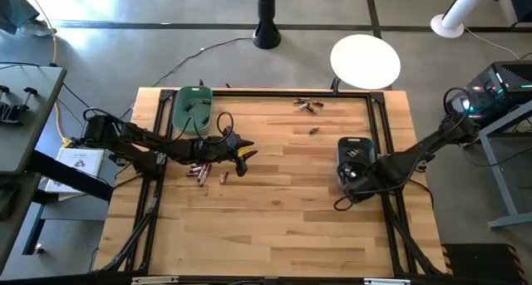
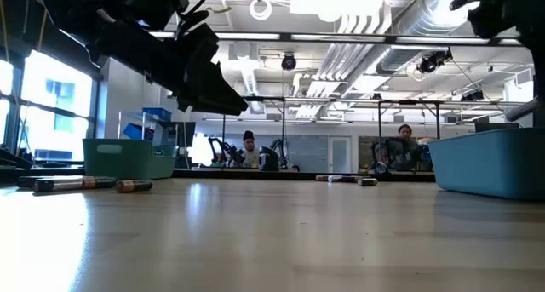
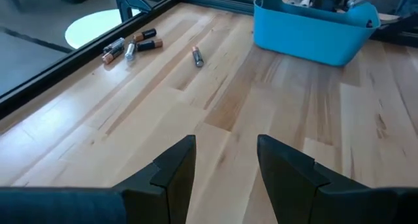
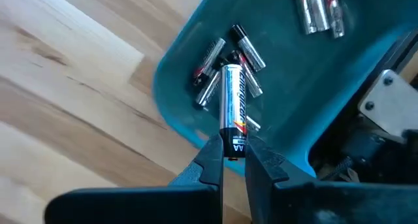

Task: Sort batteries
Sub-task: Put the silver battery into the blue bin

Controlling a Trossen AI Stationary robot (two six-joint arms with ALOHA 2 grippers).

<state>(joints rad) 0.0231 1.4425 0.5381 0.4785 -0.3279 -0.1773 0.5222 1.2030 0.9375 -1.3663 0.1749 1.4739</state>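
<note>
My right gripper [image 4: 233,152] hangs over the blue bin [image 1: 356,152] at the table's right and is shut on a silvery battery [image 4: 233,100]. Several silvery batteries [image 4: 222,64] lie on the bin's floor below it. My left gripper [image 3: 225,165] is open with nothing between its fingers, a little above the wood left of centre [image 1: 245,156]. Loose batteries [image 1: 199,170] lie flat on the table just beside it on the near side. More batteries [image 1: 306,105] lie near the far edge, and a single one [image 1: 314,130] lies closer in. The green bin [image 1: 193,106] stands at the far left. My right gripper pinches the battery's dark end [image 4: 234,144] between its two fingertips. The fingers come from above, pointing steeply down. The battery sticks out past the fingertips, roughly in line with them. It is lifted clear, above the inside of the blue bin.
A black frame [image 1: 162,127] runs along the table's left, right and far edges. The wide wooden middle and near part of the table [image 1: 283,210] holds nothing. Beyond the far edge a white round disc [image 1: 366,61] lies on the floor.
</note>
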